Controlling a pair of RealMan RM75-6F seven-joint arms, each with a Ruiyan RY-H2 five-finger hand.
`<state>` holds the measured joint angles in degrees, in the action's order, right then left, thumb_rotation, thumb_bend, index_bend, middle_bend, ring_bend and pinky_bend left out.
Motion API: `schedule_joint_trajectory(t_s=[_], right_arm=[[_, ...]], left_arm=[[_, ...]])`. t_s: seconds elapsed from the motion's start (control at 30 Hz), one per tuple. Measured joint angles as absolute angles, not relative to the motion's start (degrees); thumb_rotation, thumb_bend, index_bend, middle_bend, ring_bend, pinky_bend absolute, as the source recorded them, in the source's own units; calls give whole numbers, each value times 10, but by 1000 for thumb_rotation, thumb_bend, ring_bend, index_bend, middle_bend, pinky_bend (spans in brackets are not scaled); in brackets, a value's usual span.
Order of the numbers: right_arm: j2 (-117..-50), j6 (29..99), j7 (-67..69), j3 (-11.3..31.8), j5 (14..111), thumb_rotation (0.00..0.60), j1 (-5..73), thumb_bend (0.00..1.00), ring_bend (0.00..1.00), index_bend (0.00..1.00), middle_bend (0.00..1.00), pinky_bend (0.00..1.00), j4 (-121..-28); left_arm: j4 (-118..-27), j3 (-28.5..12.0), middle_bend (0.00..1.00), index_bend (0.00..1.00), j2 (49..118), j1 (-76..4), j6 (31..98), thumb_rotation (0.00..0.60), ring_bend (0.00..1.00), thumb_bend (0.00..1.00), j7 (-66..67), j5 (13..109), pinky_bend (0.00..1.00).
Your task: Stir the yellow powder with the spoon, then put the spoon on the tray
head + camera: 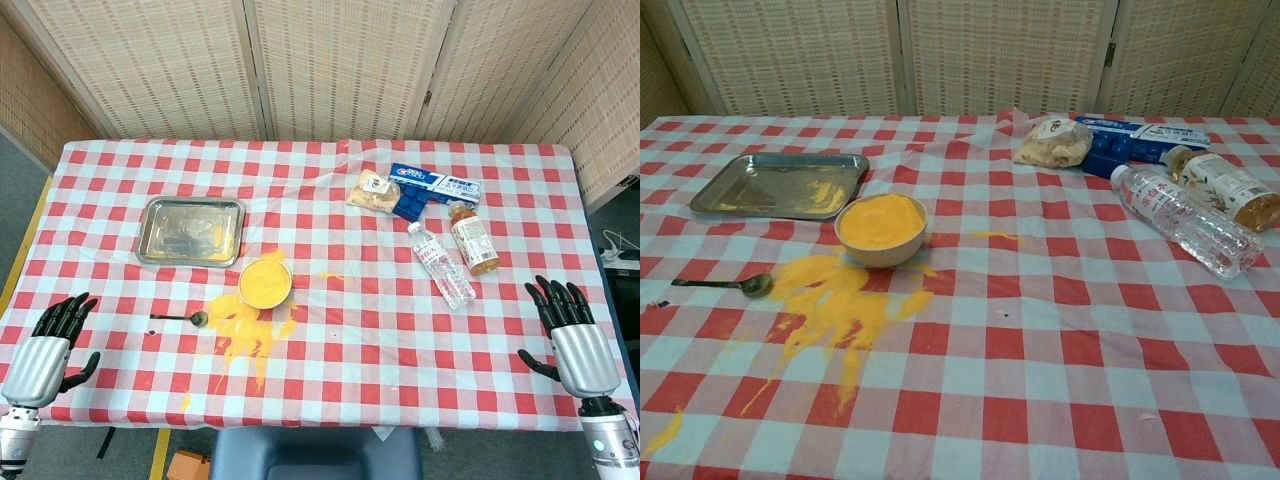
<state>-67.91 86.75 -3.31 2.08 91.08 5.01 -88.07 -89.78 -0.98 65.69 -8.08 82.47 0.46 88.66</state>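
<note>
Woven screens stand behind a table [330,400] covered in red-and-white check cloth. Near its left-centre sits a bowl [881,229] filled with yellow powder [880,219]; more powder is spilled [835,305] on the cloth in front of it. The spoon [725,284] lies flat on the cloth left of the spill, its bowl end touching the powder's edge. The metal tray [775,186] sits just beyond, on the far left. The left hand [48,340] hovers at the near left edge, fingers spread and holding nothing, well apart from the spoon. The right hand [572,335] is at the near right edge, likewise spread and empty. Two bottles [1185,218], a blue box [1120,150] and a bagged snack [1053,142] lie at the far right.
</note>
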Motion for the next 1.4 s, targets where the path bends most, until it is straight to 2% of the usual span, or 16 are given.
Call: schedule_joint_trajectory(t_s=[0.27,0.43,0.7,1.0,1.4], right_arm=[[-679,882,-32,23,914,600,46,60,0,0,0,0,-882],[-682,885,-37,22,917,600,45,60,0,0,0,0,-881],[-687,874,-47,20,915,600,47,60,0,0,0,0,-880],[-691,864,-52,25,901,600,51,60,0,0,0,0,-875],[-695,856,-55,28,890,600,53,60,0,0,0,0,-872]], left_arm=[[-888,-7,0,6,677,-87,823,600,0,425,-2,902,74],[-857,-9,0,223,722,-102,816,600,0,448,12,912,63],[-844,-21,0,402,761,-147,734,600,0,451,74,884,63],[-816,-36,0,436,798,-177,692,600,0,451,90,854,63],[-688,-44,0,437,900,-219,674,600,0,450,84,853,63]])
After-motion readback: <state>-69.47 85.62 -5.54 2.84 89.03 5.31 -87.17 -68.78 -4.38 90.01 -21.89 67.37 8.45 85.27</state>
